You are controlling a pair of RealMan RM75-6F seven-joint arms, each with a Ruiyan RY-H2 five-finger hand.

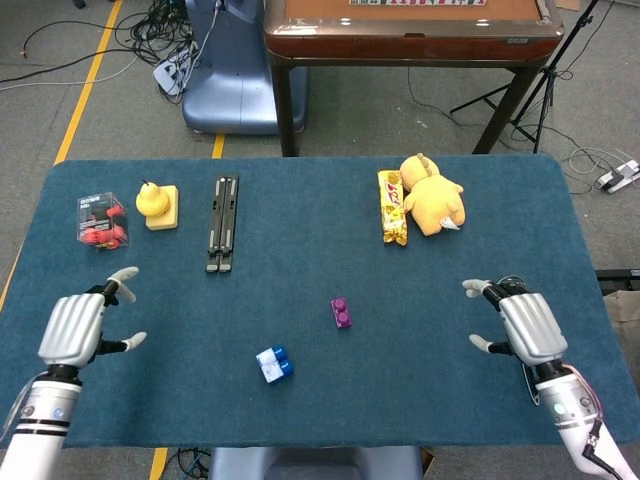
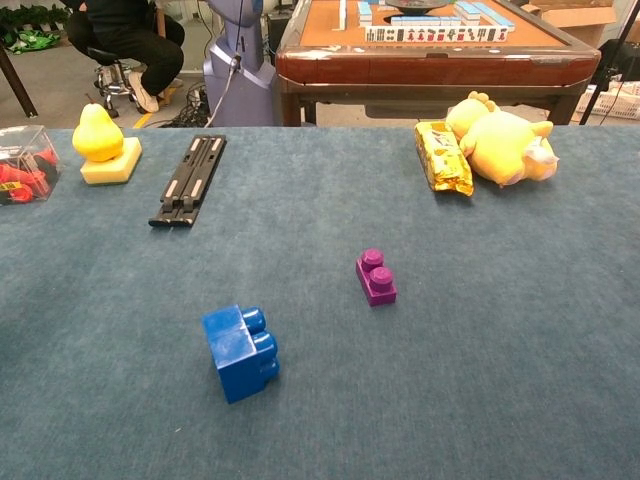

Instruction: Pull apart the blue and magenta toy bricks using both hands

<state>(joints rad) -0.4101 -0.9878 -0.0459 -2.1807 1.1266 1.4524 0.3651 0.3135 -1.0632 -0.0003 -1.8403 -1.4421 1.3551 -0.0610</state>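
One clear box (image 1: 102,220) holds red pieces (image 1: 100,236).

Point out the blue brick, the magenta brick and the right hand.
blue brick (image 2: 240,353), chest view, on its top face.
magenta brick (image 2: 376,277), chest view, between its two studs.
right hand (image 1: 524,326), head view, on the back of the hand.
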